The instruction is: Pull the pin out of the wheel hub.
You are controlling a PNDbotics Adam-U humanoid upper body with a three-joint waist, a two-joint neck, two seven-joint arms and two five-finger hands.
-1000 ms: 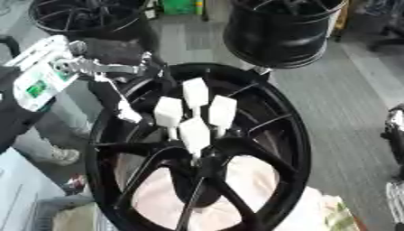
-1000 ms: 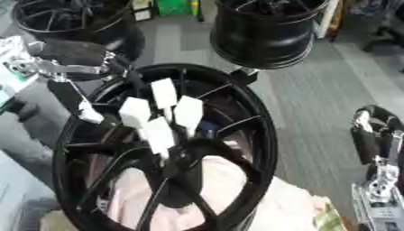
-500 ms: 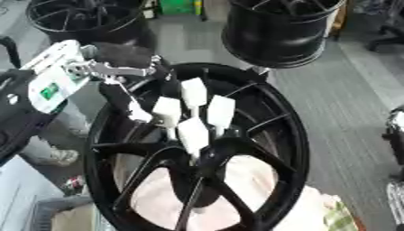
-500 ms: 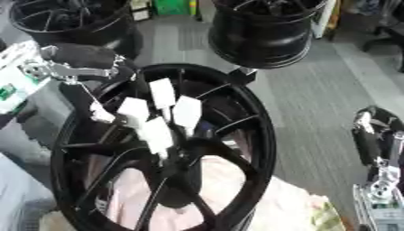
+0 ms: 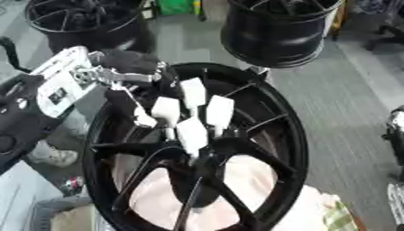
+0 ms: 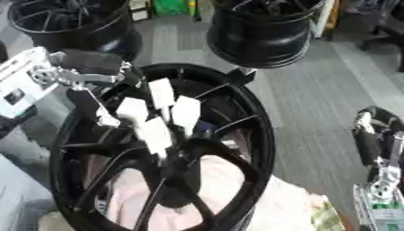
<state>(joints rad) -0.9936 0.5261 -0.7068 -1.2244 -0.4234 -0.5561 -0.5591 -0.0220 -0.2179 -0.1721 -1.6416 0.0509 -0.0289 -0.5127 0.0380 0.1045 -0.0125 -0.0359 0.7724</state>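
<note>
A large black wheel hub (image 5: pixel 284 135) lies tilted in front of me, resting on pale pink cloth (image 5: pixel 260 180). Several white block-shaped pins (image 5: pixel 192 133) stand bunched at its middle. My left hand (image 5: pixel 130 63) comes in from the upper left over the rim, with a white forearm cover behind it. It is open: one straight black finger (image 5: pixel 122 98) points down inside the rim, and a small white piece (image 5: pixel 144 121) sits at its end, just left of the pins. My right hand (image 6: pixel 369 137) rests open at the lower right, away from the hub.
Two more black wheels stand at the back, one at upper left (image 5: pixel 79 20) and one at upper right (image 5: pixel 280 27). Grey floor (image 5: pixel 347 99) runs along the right of the hub. A shoe (image 5: pixel 51 158) shows at the left edge.
My left hand has moved slightly right and down, staying over the hub beside the pins. The small white piece moved with it. The right hand has stayed put.
</note>
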